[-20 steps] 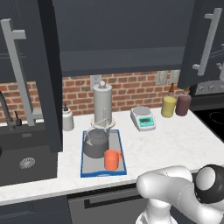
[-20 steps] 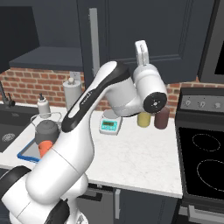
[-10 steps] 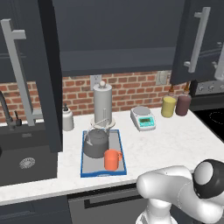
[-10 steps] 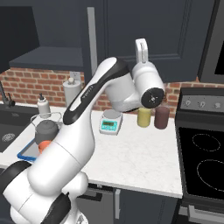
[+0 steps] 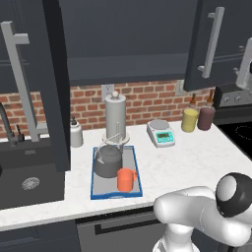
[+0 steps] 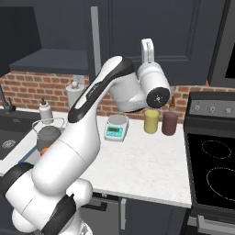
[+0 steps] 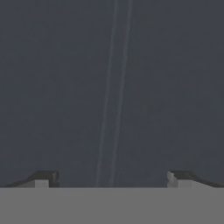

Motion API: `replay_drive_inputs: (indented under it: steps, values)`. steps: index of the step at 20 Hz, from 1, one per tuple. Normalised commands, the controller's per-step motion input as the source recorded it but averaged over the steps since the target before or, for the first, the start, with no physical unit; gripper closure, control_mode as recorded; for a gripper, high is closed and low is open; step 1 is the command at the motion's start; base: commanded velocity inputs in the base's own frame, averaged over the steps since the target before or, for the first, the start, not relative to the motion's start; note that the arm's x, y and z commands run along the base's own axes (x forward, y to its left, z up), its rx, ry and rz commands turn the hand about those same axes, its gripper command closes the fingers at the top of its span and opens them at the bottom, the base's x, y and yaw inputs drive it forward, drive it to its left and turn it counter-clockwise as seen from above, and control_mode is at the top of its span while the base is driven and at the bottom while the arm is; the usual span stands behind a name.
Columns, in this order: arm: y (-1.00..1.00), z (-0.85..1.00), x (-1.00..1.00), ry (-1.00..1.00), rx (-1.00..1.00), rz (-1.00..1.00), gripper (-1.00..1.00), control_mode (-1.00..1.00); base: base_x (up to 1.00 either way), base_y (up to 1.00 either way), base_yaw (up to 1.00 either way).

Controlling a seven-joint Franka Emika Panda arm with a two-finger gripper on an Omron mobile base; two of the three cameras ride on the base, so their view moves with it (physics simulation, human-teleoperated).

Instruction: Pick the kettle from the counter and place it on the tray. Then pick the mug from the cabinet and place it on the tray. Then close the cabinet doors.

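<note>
On the tray (image 5: 97,189) kettle (image 5: 108,161) and mug (image 5: 126,179) are seen from the left base, gripper (image 7: 112,179) spread wide, nothing held, pointed at a dark cabinet door (image 7: 65,87) in the hand view.

Dark grey kettle (image 5: 108,161) and orange mug (image 5: 126,179) on a grey tray (image 5: 100,188) rimmed in blue. Counter (image 5: 197,160) white, lightly speckled; sink (image 5: 29,183) black. Backsplash (image 5: 150,105) red brick with pale mortar. Cabinet doors (image 5: 212,44) dark navy-grey, bar handles silver-grey; same flat navy-grey panel ahead of the jaws. Yellow jar (image 5: 189,120) beside a maroon one (image 5: 206,118). Paper-towel cylinder (image 5: 115,115) pale grey. Scale (image 5: 161,133) white with green display.
</note>
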Motion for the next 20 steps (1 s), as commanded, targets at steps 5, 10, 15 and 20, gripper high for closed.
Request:
replay_drive_inputs:
  steps: [5,10,15,20]
  values:
    - [0.49,-0.06,0.44,0.0,0.0,-0.02,-1.0,-1.0,0.0,0.0,0.0]
    - [0.46,-0.08,0.42,0.0,0.0,-0.02,-1.0,-1.0,0.0,0.0,0.0]
    - [0.46,-0.08,0.45,0.0,0.0,-0.03,-1.0,-1.0,0.0,0.0,0.0]
    - [0.37,-0.03,0.47,0.0,0.01,-0.03,-1.0,-1.0,0.0,0.0,0.0]
